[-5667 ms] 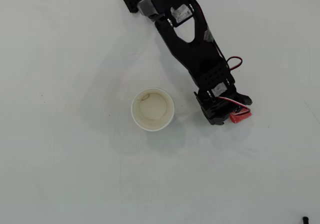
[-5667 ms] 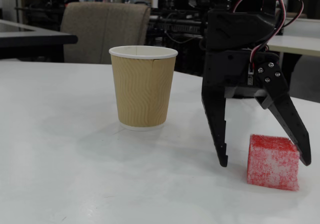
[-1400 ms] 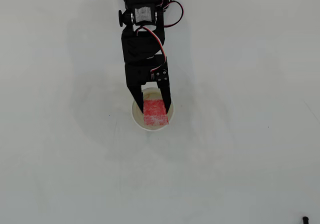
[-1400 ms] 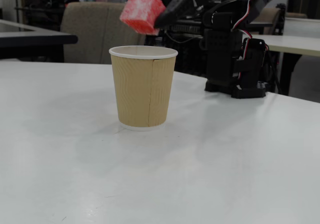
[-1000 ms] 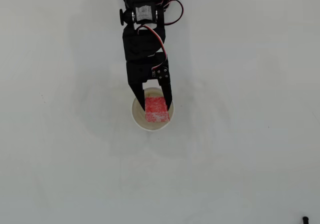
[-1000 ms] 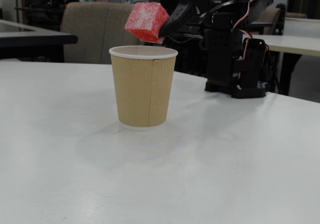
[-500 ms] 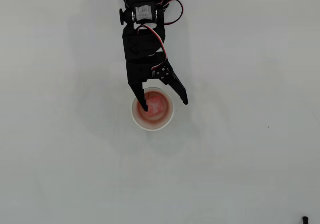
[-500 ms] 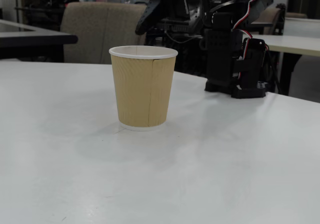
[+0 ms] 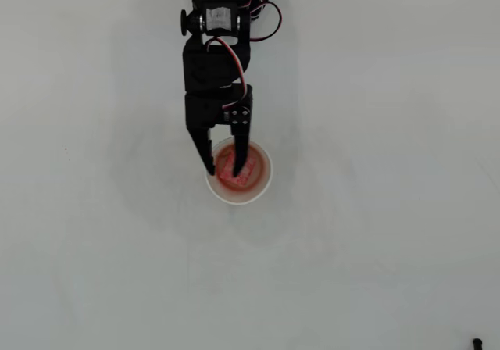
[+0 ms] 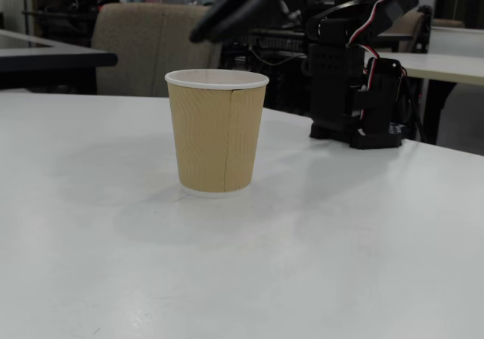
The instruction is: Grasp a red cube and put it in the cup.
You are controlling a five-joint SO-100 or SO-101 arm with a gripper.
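Now the red cube (image 9: 232, 169) sits inside the cup (image 9: 262, 184), down on the cream inside, roughly in the cup's middle as the overhead view shows it. Red shows on both sides of 1 black finger that crosses over it. In the fixed view the cube is hidden by the cup wall (only the tan ribbed outside and white rim show there).

Cup (image 10: 216, 131) stands upright on the white table (image 9: 375, 256), roughly at the middle of the surface in the overhead view, well apart from every edge seen. In the fixed view it stands left of centre, nearer the camera than the arm's base.

Gripper (image 9: 226, 169) hangs above the cup mouth, fingers pointing toward the bottom edge of the overhead picture. 1 fingertip lies over the cup's left rim, the other over the cup's inside. Jaws stand only a narrow gap apart and nothing is between them; the cube is below, not clamped. In the fixed view the gripper (image 10: 208, 27) is blurred, dark, above and just behind the cup rim, clear of it.

Arm (image 9: 215, 61) runs straight down from its base at the top edge of the overhead view, red and black wires looping beside the upper joint. Base shows in the fixed view as a black block (image 10: 352, 89) on the table, right of the cup.

Behind the table in the fixed view: a grey-brown chair (image 10: 151, 48) and dim office furniture.
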